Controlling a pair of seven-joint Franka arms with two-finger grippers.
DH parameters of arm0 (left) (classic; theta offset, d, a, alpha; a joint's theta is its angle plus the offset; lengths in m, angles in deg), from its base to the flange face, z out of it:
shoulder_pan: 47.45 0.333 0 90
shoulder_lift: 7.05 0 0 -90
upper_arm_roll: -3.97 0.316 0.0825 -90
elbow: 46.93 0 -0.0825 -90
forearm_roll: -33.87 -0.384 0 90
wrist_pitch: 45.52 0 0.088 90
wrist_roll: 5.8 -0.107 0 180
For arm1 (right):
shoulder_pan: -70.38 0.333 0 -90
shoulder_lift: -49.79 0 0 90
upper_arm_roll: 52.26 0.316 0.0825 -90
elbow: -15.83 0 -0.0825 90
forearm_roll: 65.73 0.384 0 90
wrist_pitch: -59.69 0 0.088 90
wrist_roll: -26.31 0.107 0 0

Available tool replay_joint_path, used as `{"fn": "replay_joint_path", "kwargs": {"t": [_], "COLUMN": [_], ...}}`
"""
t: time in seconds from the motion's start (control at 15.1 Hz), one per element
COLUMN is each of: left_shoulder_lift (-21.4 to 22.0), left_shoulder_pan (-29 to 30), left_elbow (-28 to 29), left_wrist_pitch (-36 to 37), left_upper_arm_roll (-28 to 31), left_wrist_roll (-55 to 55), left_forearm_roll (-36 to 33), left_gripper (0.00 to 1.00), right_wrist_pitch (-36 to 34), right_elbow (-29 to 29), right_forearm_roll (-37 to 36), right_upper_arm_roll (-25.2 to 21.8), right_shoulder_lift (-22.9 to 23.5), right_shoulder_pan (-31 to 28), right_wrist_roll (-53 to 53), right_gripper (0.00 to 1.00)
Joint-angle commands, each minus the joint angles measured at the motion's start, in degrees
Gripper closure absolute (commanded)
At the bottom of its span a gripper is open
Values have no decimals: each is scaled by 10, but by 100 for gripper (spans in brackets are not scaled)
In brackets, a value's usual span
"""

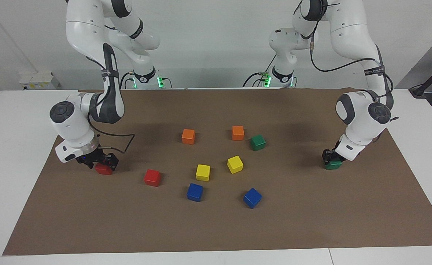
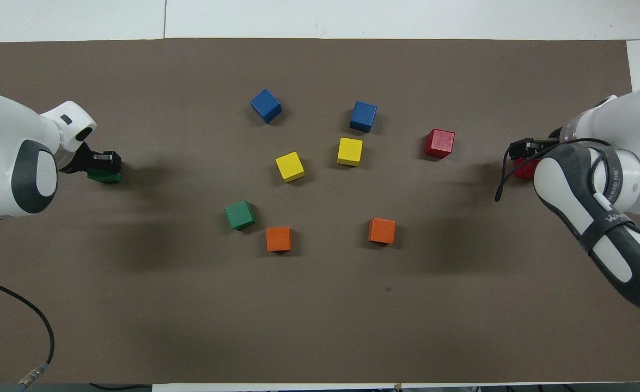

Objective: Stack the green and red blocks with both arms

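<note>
My right gripper (image 1: 99, 161) is down at a red block (image 1: 103, 169) on the brown mat at the right arm's end; the pair also shows in the overhead view, gripper (image 2: 524, 149) and block (image 2: 523, 170). My left gripper (image 1: 331, 157) is down at a green block (image 1: 334, 165) at the left arm's end, also seen from overhead, gripper (image 2: 103, 161) and block (image 2: 104, 176). Both blocks look to rest on the mat, partly hidden by the grippers. A second red block (image 1: 152, 177) and a second green block (image 1: 258, 142) lie free.
Two orange cubes (image 1: 188, 136) (image 1: 238, 133), two yellow cubes (image 1: 203, 172) (image 1: 235, 164) and two blue cubes (image 1: 195, 192) (image 1: 252, 197) lie scattered mid-mat (image 1: 311, 221) between the arms. The free green block sits beside one orange cube.
</note>
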Motion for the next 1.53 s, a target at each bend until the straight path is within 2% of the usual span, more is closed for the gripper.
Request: {"fn": "replay_joint_path", "kwargs": {"t": [0.0, 0.13, 0.27, 0.4, 0.6, 0.8, 0.93, 1.19, 1.46], "left_shoulder_lift": [8, 8, 7, 17, 44, 63, 72, 86, 90], "left_shoulder_pan": [3, 4, -5, -73, -166, -232, -247, -267, -288], "left_elbow": [10, -18, -74, -86, -46, 10, 43, 94, 111], "left_wrist_pitch": [-10, 18, 86, 122, 113, 65, 28, -19, -23], "left_upper_arm_roll": [-1, -1, -6, -7, -7, -7, -8, -8, -8], "left_wrist_roll": [-6, -1, 50, 179, 371, 423, 441, 463, 513], "left_forearm_roll": [7, 7, 14, 16, 16, 16, 16, 16, 16], "left_gripper": [0, 0, 0, 0, 0, 0, 0, 0, 0], "right_wrist_pitch": [-95, -109, -108, -100, -69, -29, -15, 60, 65], "right_elbow": [-91, -128, -147, -162, -175, -162, -155, -112, -105], "right_forearm_roll": [-6, 0, 1, 3, 2, 1, 0, -4, -6], "right_upper_arm_roll": [4, 4, 4, 4, 4, 4, 4, 4, 4], "right_shoulder_lift": [-2, 13, 29, 50, 78, 95, 103, 119, 122], "right_shoulder_pan": [39, 85, 121, 154, 163, 162, 162, 163, 162], "right_wrist_roll": [53, 125, 218, 274, 297, 300, 300, 297, 292], "right_gripper": [0, 0, 0, 0, 0, 0, 0, 0, 0]}}
